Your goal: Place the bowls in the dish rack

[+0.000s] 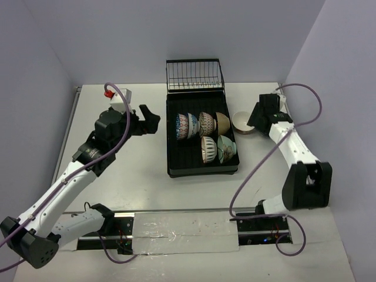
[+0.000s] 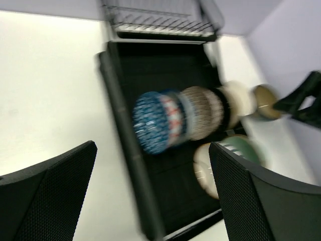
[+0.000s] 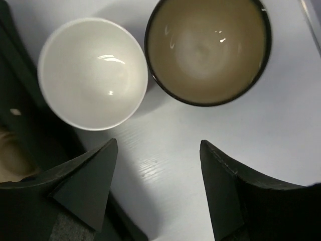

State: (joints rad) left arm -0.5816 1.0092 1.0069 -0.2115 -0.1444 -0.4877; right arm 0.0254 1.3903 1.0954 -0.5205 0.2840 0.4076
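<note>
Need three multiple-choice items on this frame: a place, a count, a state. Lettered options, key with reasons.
1. Where are the unloaded bowls? A left of the rack; B on the table right of it; C in the wire basket.
2. Bowls in the rack? A three; B eight; C six.
3. Left gripper? A open, empty; B shut on a bowl; C out of view.
Key: B, white bowl and tan bowl sit on the table; C, four in the far row, two in the near; A, jaws apart, nothing between.
</note>
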